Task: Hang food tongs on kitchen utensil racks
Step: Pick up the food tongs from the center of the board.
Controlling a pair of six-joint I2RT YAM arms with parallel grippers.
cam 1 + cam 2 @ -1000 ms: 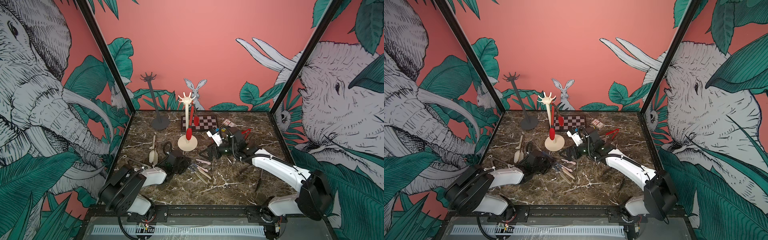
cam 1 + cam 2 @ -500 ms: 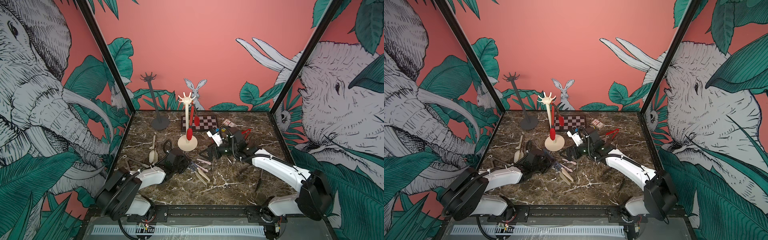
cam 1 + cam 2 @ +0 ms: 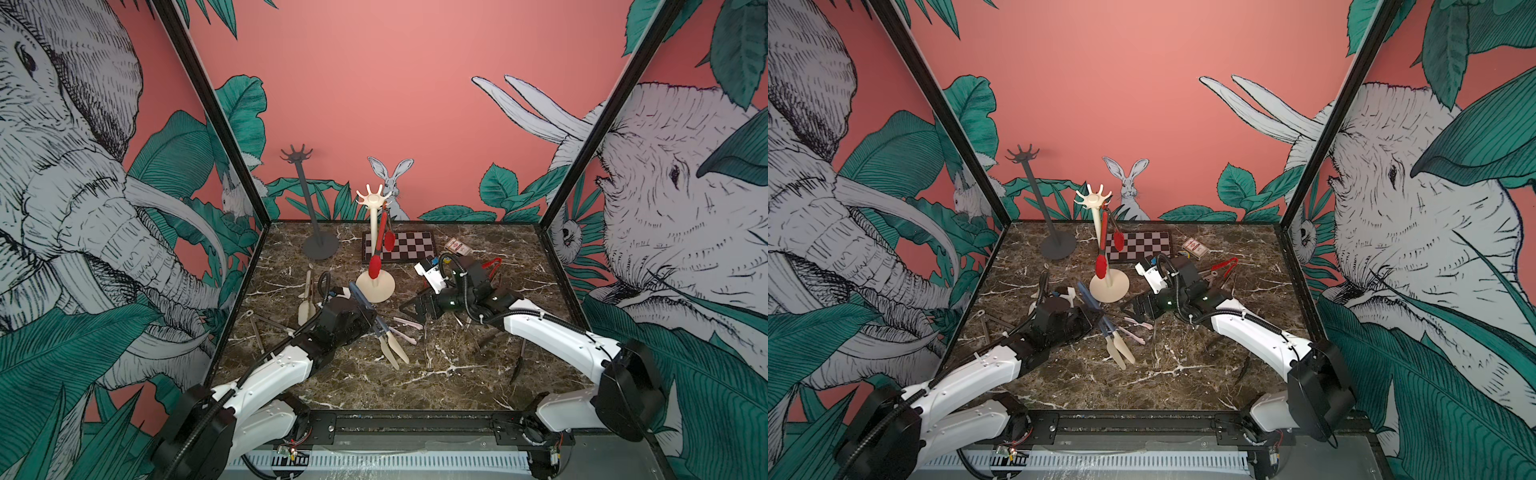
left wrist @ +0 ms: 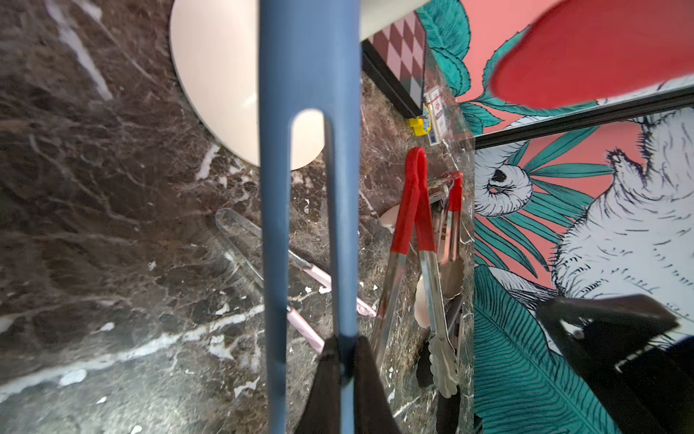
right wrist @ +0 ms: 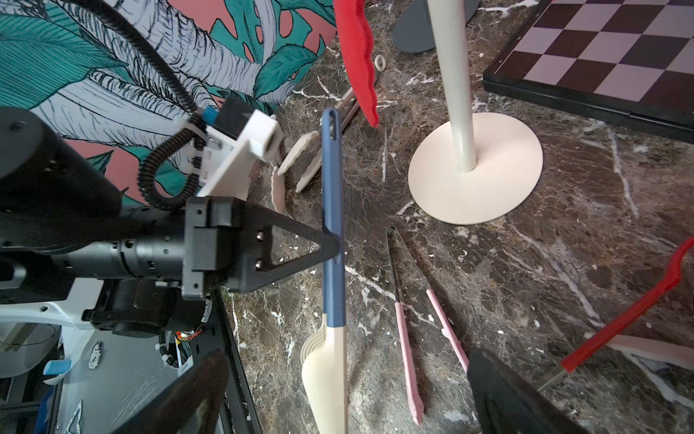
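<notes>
Blue food tongs (image 3: 365,307) with cream tips (image 3: 395,355) slant up from the marble, looped end toward the cream rack (image 3: 375,232). My left gripper (image 3: 371,322) is shut on one blue arm (image 4: 343,263), pinched at mid-length (image 5: 333,240). Red-tipped tongs (image 3: 382,237) hang from the cream rack's prongs. The dark grey rack (image 3: 309,199) stands bare at the back left. My right gripper (image 3: 411,309) is open and empty, facing the blue tongs (image 5: 332,188) from the right. Pink-tipped tongs (image 5: 405,338) lie beside them.
Red-handled tongs (image 3: 492,264) lie behind my right arm. Cream tongs (image 3: 306,299) and metal tongs (image 3: 262,328) lie at the left, dark ones (image 3: 519,361) at the right. A checkered board (image 3: 409,245) and a small card box (image 3: 458,246) sit at the back.
My left gripper has finished closing on the blue tongs and tilted their looped end up off the table toward the cream rack. The right arm has not moved.
</notes>
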